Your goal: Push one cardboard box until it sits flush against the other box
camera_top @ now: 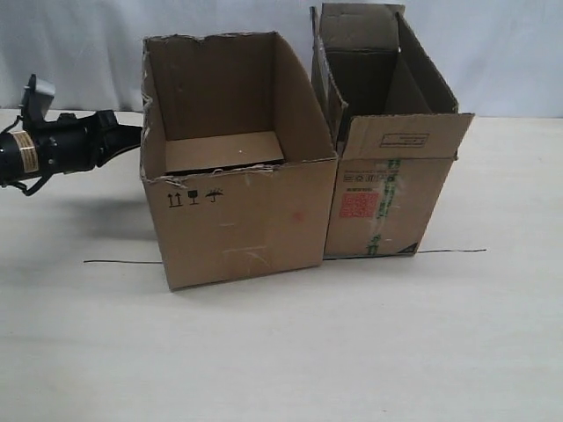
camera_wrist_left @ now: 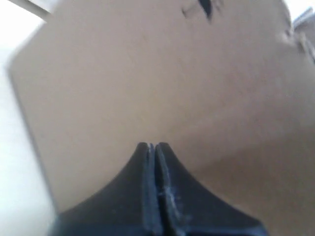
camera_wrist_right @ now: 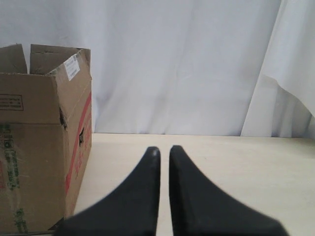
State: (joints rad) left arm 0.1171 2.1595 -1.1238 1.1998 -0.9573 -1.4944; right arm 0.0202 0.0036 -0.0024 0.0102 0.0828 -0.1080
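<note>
The cardboard box [camera_top: 237,220], wide with a ragged rim and small black symbols, stands in the middle of the table. Its front right corner meets the other box [camera_top: 387,193], the taller carton with flaps, a red label and green-printed tape; I see a gap between them toward the back. My left gripper [camera_top: 136,132] is shut and empty, its tip at the upper left wall of the wide carton. That brown wall [camera_wrist_left: 162,78] fills the left wrist view just past the gripper [camera_wrist_left: 152,144]. My right gripper [camera_wrist_right: 164,147] is out of the exterior view, narrowly open over bare table, beside the taller carton [camera_wrist_right: 44,147].
A thin black line [camera_top: 119,262] runs across the pale table [camera_top: 281,352] under both cartons' fronts. A white curtain [camera_wrist_right: 187,64] hangs behind the table.
</note>
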